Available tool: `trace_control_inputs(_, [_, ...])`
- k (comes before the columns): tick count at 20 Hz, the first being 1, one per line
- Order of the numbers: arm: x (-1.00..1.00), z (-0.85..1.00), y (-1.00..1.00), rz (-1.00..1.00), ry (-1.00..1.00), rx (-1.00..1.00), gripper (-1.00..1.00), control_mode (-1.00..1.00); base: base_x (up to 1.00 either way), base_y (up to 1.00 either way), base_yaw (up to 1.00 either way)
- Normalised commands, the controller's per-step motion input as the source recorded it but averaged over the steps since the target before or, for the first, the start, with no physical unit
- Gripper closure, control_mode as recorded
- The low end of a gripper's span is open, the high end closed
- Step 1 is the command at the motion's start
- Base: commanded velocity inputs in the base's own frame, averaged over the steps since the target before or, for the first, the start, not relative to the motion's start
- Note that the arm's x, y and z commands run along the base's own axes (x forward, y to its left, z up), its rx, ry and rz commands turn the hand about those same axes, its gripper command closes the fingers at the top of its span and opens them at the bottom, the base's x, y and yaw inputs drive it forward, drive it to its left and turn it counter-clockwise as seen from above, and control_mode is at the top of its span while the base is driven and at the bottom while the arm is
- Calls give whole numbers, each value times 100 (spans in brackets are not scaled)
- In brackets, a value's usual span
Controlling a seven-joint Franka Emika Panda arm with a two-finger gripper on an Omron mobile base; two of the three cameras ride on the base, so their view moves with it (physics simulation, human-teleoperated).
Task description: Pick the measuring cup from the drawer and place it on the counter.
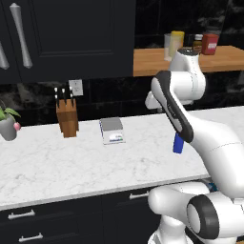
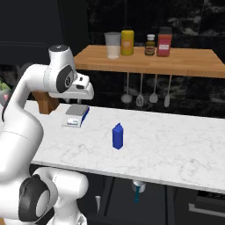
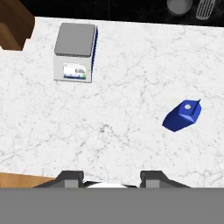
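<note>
Gripper [image 3: 111,178] is nearest, fingertips [image 3: 72,177] at the bottom of the hand view, spread wide apart, nothing between them, so open and empty. It hangs above the counter [image 3: 113,131], looking straight down on it.

Left to right in the left base view:
- Plant pot [image 1: 8,126] sits at the far left edge of the counter [image 1: 57,167].
- Knife block [image 1: 67,119] stands upright near the back wall.
- Scale [image 1: 111,130] sits just right of the block, apart from it.
- Blue bottle [image 1: 178,143] is further right, partly hidden behind the arm.
- Short-handled drawers [image 1: 21,214] are below the counter front.

In the hand view the scale [image 3: 75,51] is upper left with its display facing down-frame. The bottle [image 3: 183,116] is well apart to the right.

In the right base view the scale [image 2: 77,115] is under the hand. The bottle [image 2: 117,136] stands upright mid-counter, alone.

Measuring cup [image 2: 137,186] is below the counter's front edge, right of the robot base. It looks to sit in the pulled-out drawer [image 2: 154,204], but the space is dark and the drawer's edges are hard to make out. A thin teal piece runs down from the cup. The gripper is well apart from the cup, up over the counter.

Wooden shelf [image 2: 176,63] holds a clear jar [image 2: 113,45], yellow jar [image 2: 127,42], dark bottle [image 2: 150,45] and red jar [image 2: 164,42] in a row. Utensils [image 2: 147,90] hang beneath it.
</note>
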Motion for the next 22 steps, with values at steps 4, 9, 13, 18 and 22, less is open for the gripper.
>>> trace_control_inputs(4, [-7, 0, -6, 0, 0, 0, -100, -100, 0, 0, 0])
trace_control_inputs(9, [-44, -17, -14, -2, 0, 0, -100, -100, 0, 0, 0])
trace_control_inputs(13, [-47, -77, -2, -4, -5, 0, -100, -100, 0, 0, 0])
trace_control_inputs(18, [-24, -100, 0, -1, -15, 0, -100, -100, 0, 0, 0])
trace_control_inputs(22, [-21, -90, 0, -1, -16, 0, -100, -100, 0, 0, 0])
